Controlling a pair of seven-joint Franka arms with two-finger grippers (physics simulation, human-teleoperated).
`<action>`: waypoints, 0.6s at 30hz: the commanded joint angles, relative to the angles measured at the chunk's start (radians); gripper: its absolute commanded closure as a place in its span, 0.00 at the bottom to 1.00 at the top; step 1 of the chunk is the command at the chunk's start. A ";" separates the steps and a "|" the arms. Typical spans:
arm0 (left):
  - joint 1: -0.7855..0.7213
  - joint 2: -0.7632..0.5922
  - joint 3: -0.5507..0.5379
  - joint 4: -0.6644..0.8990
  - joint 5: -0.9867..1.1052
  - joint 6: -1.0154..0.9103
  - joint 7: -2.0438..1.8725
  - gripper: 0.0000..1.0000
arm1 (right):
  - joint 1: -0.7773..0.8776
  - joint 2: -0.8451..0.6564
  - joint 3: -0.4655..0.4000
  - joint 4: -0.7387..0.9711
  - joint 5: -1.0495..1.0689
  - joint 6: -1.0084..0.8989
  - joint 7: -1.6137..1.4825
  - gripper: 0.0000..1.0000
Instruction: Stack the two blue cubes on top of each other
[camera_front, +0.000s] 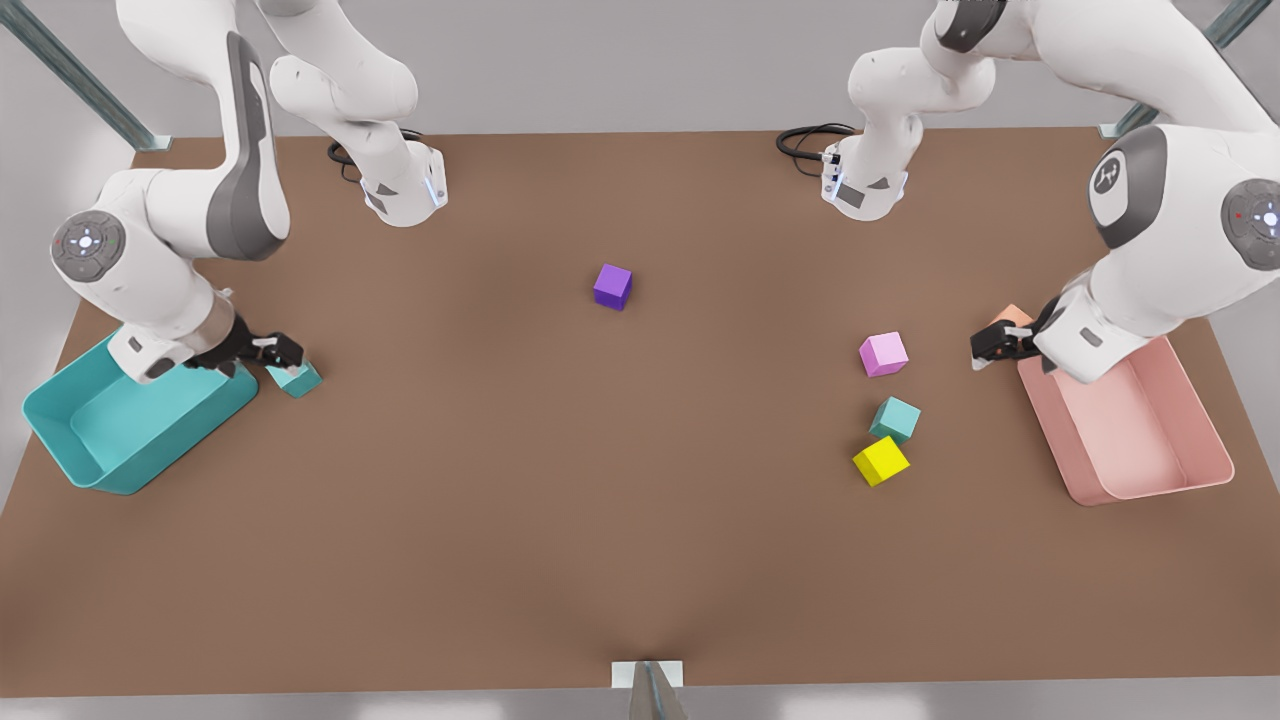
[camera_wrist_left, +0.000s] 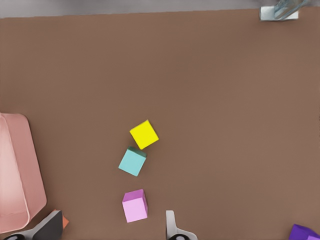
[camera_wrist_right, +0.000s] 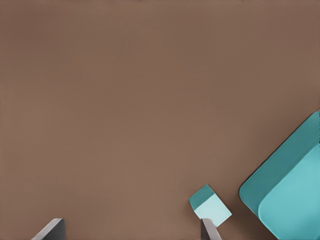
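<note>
On the brown desk (camera_front: 560, 480) the two blue cubes sit well apart: one teal cube (camera_front: 300, 379) lies just beside the teal bin (camera_front: 70, 440) at the front view's left, the other teal cube (camera_front: 895, 419) at the front view's right, touching or nearly touching the yellow cube (camera_front: 881, 460).

The right hand (camera_front: 272, 351) hovers over the first teal cube beside the bin; in the right wrist view its fingers (camera_wrist_right: 50, 231) stand wide apart and hold nothing, with the cube (camera_wrist_right: 210, 205) close to one finger rather than centred. The left hand (camera_front: 995, 345) hangs by the pink bin (camera_front: 1200, 400), next to an orange cube (camera_front: 1012, 316); its fingers (camera_wrist_left: 171, 225) are also spread and empty.

The cubes look rigid, light and matte, so probably not slippery. Two opposite flat side faces are the place to pinch, with the fingers squared to the cube.

The yellow cube crowds one side of the second teal cube, so a placement there calls for care. The pink cube (camera_front: 884, 354) stands near, the purple cube (camera_front: 612, 287) well clear. The teal bin's wall sits close to the first cube's far side.
</note>
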 joint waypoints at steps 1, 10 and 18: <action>-0.030 0.006 0.024 0.008 -0.018 0.088 0.021 0.00 | 0.030 0.001 0.003 0.007 0.002 0.072 -0.008 0.00; -0.007 -0.021 -0.014 -0.023 -0.012 -0.033 0.059 0.00 | 0.033 0.048 0.007 -0.038 -0.033 0.085 -0.633 0.00; -0.027 0.045 -0.017 -0.038 -0.009 0.024 0.057 0.00 | -0.037 0.045 0.032 -0.225 -0.185 0.241 -0.717 0.00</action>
